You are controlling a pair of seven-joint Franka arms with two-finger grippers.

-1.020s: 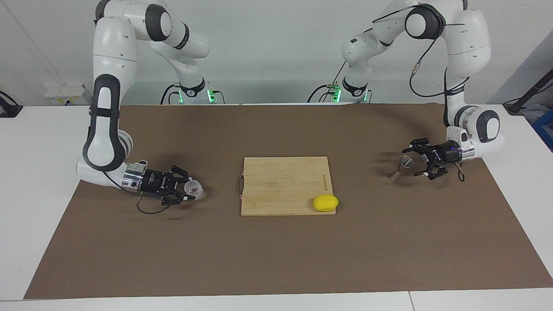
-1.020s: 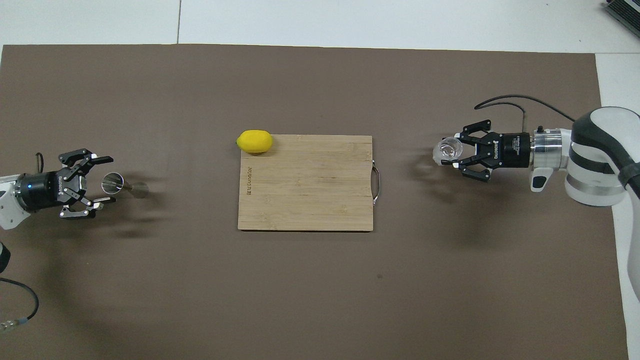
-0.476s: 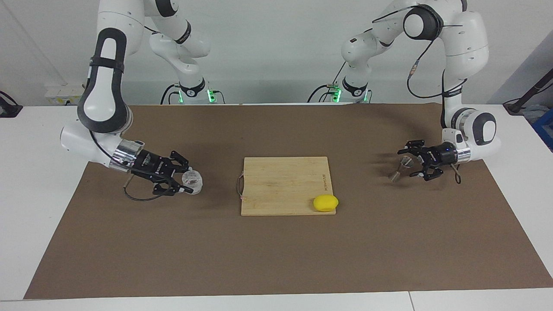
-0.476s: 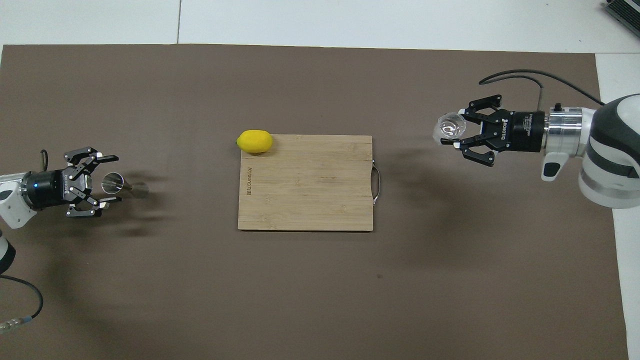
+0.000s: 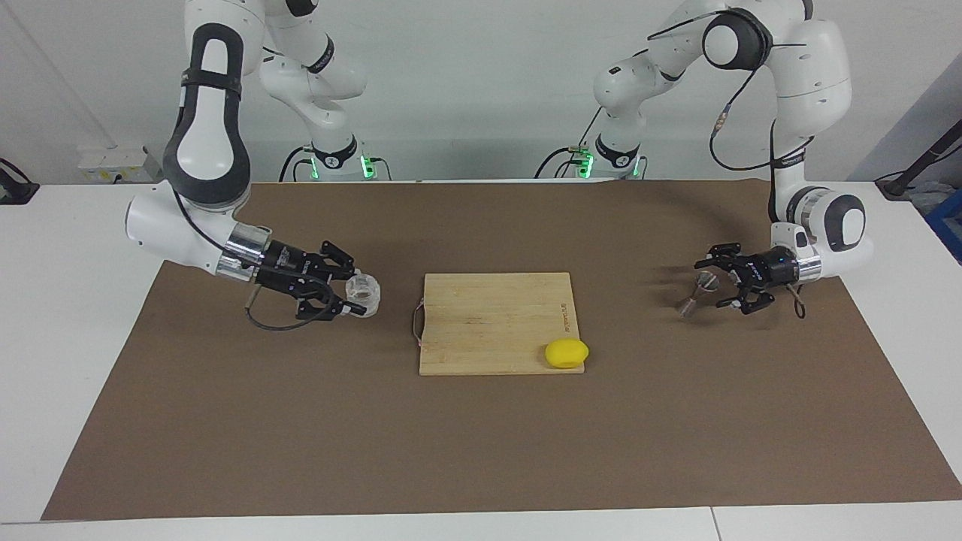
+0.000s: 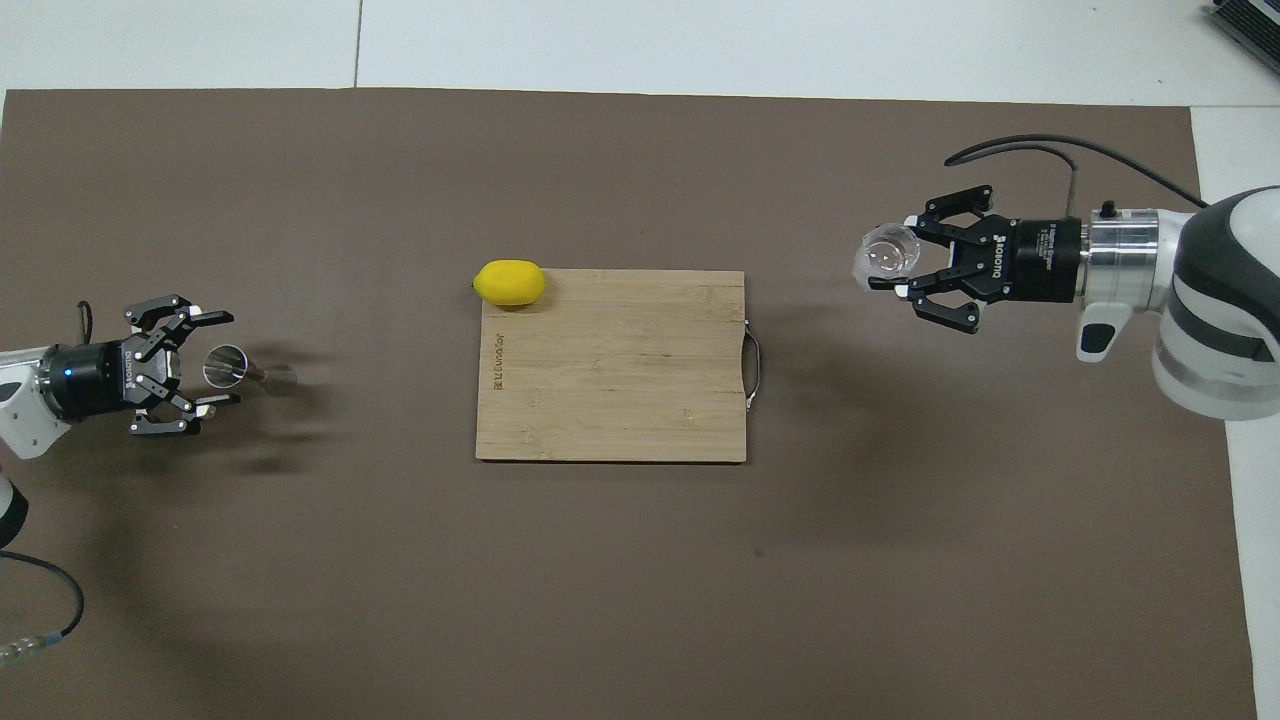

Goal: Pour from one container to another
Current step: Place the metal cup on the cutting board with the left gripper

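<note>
Clear cup (image 5: 364, 293) gripped aloft by right claw (image 5: 347, 294), one steel jigger (image 5: 697, 291) between open left claw (image 5: 723, 284).

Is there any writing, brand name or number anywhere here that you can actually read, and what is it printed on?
Cutting board: a short burned-in mark near the edge by the lemon, too small to read.
Right gripper: white lettering on its black body, "ROBOTIQ".
Left gripper: white lettering on its black body, too small to read.
Nothing else bears text.
</note>
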